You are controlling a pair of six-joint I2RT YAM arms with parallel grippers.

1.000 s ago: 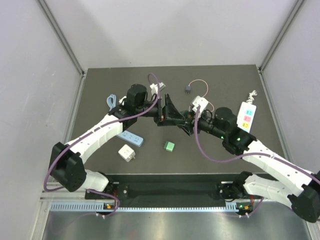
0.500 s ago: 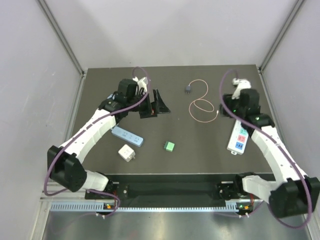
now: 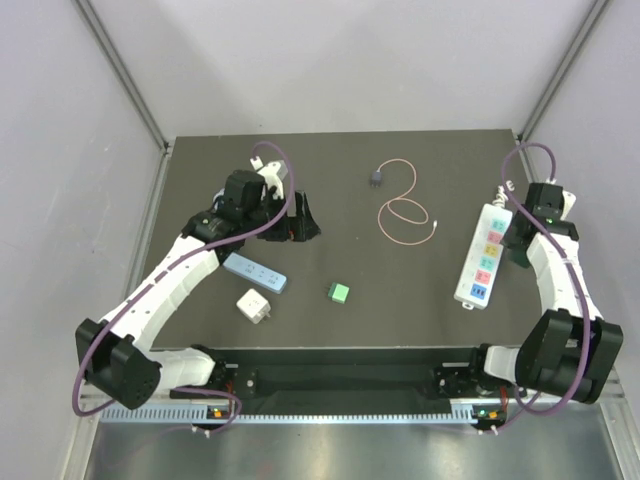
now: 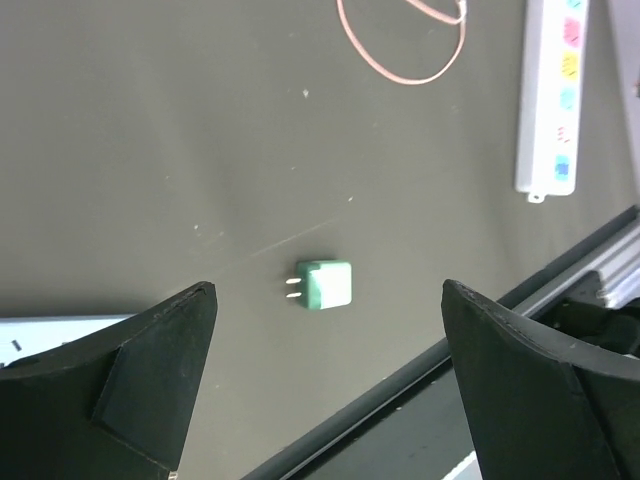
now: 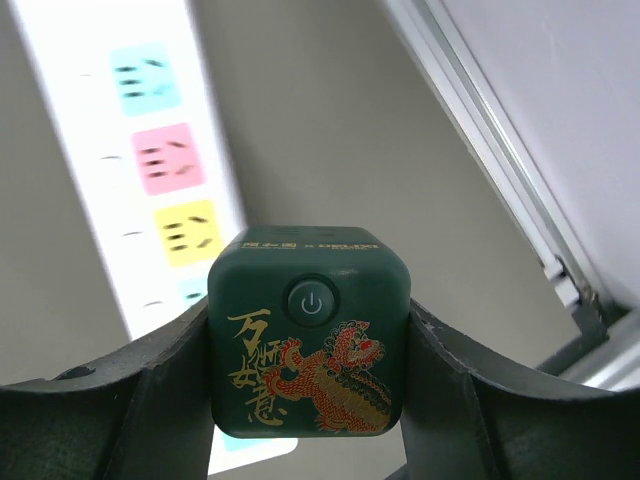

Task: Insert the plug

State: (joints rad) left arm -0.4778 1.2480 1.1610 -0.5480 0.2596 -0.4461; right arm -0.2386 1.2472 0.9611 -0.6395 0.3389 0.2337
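**Dark table, plug lying free**

Grey walls stand round a dark table [image 3: 450, 160]. From above, the plug [image 3: 376, 179] lies near the far edge, about in the middle. Its pink cable [image 3: 405, 213] curls in loops beside it, and nothing touches it. A white power strip [image 3: 482, 252] lies to the right of the loops, apart from the plug. The left gripper [image 3: 303, 220] hangs over the table, left of the plug. Nearer the arms lie a blue strip [image 3: 255, 271], a white cube [image 3: 253, 306] and a little green plug [image 3: 339, 292].

From the left wrist, the two fingers stand wide apart with nothing between them. Below them sits the little green plug, its prongs pointing left. A bit of pink cable shows at the top.

From the right wrist, the right gripper [image 5: 308, 350] squeezes a dark green cube [image 5: 308, 300] — one finger presses each side. The cube has a gold and red dragon and a round button. Behind it the power strip looks blurry.
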